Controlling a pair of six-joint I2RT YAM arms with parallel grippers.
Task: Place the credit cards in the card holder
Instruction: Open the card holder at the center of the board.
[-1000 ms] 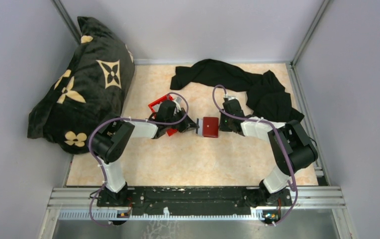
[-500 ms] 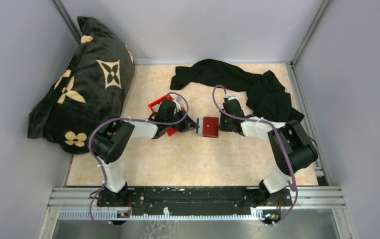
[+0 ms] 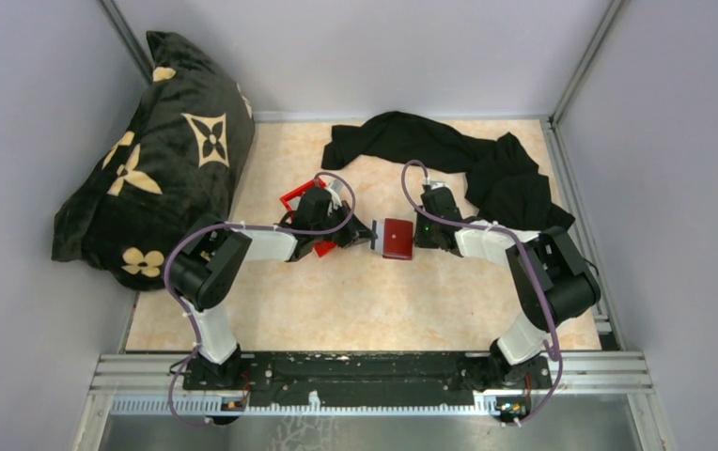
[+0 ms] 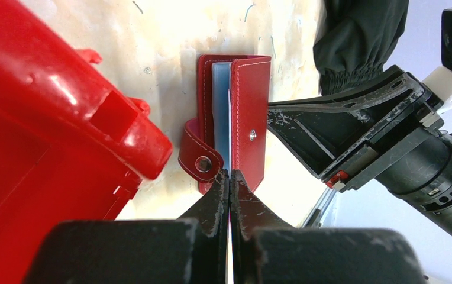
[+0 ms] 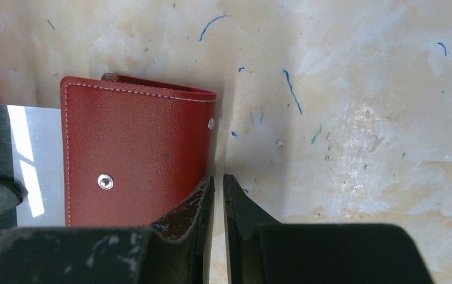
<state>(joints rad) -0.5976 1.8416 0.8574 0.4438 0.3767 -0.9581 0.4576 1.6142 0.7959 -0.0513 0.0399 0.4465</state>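
The dark red card holder [image 3: 396, 239] lies on the table between both grippers. In the left wrist view it [image 4: 250, 100] is seen edge-on, slightly open, with pale inner pockets and its snap strap hanging out. My left gripper [image 3: 366, 236] [image 4: 230, 173] is shut on a thin silver credit card held edge-on, with its far end in the holder's opening. The card [image 5: 28, 154] sticks out of the holder's [image 5: 135, 160] left side in the right wrist view. My right gripper [image 3: 418, 234] [image 5: 218, 177] is shut and empty at the holder's right edge, one finger over its corner.
A bright red plastic bin [image 3: 297, 199] [image 4: 46, 118] stands just left of the left gripper. A black cloth [image 3: 449, 150] lies at the back, and a dark patterned pillow [image 3: 158, 160] at the far left. Grey walls enclose the table.
My left gripper has moved slightly up, and just as much of the card shows between it and the holder. The right arm has stayed put.
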